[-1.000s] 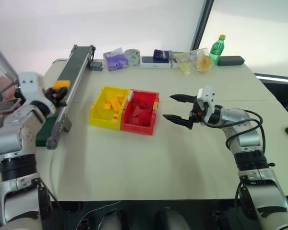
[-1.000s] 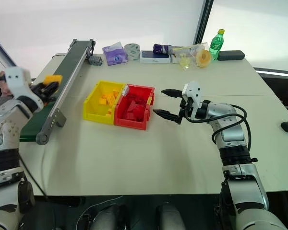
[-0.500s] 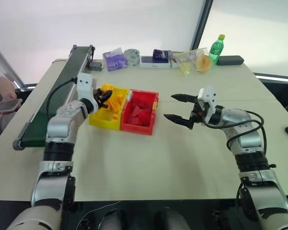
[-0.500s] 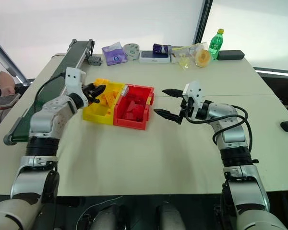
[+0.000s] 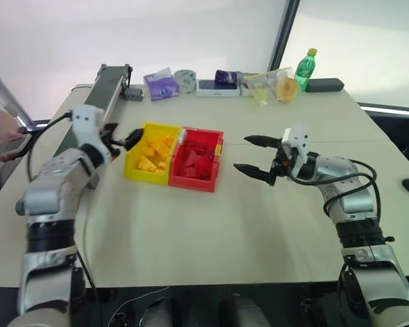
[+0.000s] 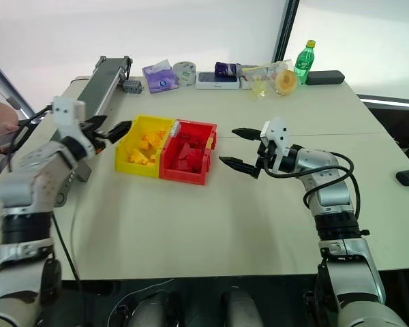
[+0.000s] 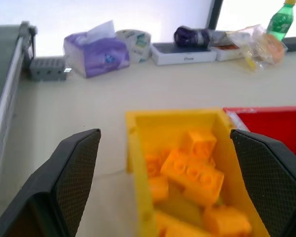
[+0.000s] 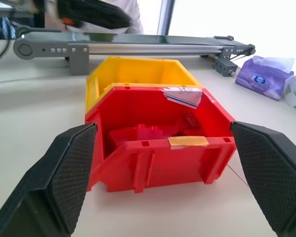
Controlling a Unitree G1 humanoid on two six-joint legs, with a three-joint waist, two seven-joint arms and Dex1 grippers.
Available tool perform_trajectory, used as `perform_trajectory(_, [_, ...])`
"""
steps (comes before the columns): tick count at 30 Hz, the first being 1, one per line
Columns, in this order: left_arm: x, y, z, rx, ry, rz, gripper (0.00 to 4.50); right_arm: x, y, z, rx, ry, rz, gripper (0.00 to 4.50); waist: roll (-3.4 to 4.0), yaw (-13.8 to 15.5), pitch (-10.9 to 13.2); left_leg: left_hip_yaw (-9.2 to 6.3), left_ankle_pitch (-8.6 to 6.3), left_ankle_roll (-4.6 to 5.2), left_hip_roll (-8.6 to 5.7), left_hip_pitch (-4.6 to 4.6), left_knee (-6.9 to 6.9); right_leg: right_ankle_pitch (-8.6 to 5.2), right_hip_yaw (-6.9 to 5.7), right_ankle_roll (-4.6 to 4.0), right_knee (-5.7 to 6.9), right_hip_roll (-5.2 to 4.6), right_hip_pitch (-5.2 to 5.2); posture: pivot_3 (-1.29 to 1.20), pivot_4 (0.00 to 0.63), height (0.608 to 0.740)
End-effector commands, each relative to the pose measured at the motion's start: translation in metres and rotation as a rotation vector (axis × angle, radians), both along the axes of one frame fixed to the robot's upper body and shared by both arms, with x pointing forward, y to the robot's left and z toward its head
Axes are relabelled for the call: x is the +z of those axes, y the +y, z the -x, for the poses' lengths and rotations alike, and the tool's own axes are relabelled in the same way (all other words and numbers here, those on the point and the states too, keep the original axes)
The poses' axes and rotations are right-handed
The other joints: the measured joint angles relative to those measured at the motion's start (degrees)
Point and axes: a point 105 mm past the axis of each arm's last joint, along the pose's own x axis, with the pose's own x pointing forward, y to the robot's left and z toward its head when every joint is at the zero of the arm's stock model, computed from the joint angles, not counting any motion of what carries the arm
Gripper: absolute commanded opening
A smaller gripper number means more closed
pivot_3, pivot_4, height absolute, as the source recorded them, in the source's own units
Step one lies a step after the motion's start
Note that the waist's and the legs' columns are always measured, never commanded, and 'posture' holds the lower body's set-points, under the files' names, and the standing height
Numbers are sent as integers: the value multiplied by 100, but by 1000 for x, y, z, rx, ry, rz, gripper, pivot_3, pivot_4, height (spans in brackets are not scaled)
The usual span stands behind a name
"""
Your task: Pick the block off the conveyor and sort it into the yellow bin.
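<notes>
The yellow bin [image 5: 144, 175] stands mid-table, joined to a red bin [image 5: 199, 163]. Several yellow-orange bricks [image 7: 197, 165] lie in it; which of them is the block I cannot tell. My left gripper [image 5: 123, 141] hovers at the bin's left end, pointing over its rim [image 7: 172, 116], open with nothing between its fingers [image 7: 74, 173]. The conveyor [image 5: 108, 87] runs along the table's left side behind that arm. My right gripper [image 5: 242, 153] is open and empty, just right of the red bin and pointing at it.
Along the far edge sit a purple tissue pack [image 5: 160, 85], a tape roll [image 5: 185, 80], boxes, a green bottle [image 5: 307, 67] and a black case [image 5: 325, 85]. A person's hand with a phone [image 5: 5, 139] is at the left. Bare tabletop [image 5: 211, 238] lies in front of the bins.
My left gripper carried the block from the conveyor to the yellow bin, opened, and drew back to the bin's left end; its fingers are now empty. The right arm stayed still.
</notes>
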Motion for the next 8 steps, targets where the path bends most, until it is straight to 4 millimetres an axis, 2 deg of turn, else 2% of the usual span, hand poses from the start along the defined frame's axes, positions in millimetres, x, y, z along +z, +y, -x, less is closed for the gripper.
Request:
perform_trajectory(1, [19, 28, 34, 21, -52, -68, 4426, 16, -1, 0, 12, -51, -12, 4500, 0, -22, 0, 0, 0, 0, 0, 0, 0, 0, 0, 0, -1, -1, 0, 0, 150, 740])
perform_trajectory(4, [7, 64, 55, 117, -11, -146, 4426, 15, -2, -1, 21, -46, 0, 4500, 0, -22, 0, -1, 0, 0, 0, 0, 1, 0, -1, 0, -1, -3, 1, 0, 150, 740])
perform_trajectory(8, [1, 83, 76, 166, -27, -167, 4426, 15, -3, -2, 26, -44, 14, 4500, 0, -2, 0, -3, -2, 2, -4, 0, 1, -1, -4, -1, -3, -10, 3, 0, 150, 740])
